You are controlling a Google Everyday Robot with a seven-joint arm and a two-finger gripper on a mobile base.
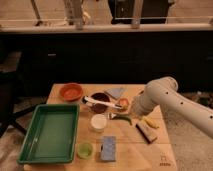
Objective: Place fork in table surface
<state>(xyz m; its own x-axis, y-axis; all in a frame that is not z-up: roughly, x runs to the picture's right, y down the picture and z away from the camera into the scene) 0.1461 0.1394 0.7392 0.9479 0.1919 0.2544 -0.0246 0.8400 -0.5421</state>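
Observation:
My gripper's small pale fingertips are above the light wooden tabletop, just right of the white cup and over a green item. My gripper is at the end of the white arm that comes in from the right. It sits well above the table, just right of the white cup and above the green item. Whether it holds the fork is unclear.
A green tray fills the left side. At the back are an orange bowl, a dark bowl with a white-handled utensil, a blue cloth and a red fruit. A green cup, blue sponge, brown bar and yellow item lie in front.

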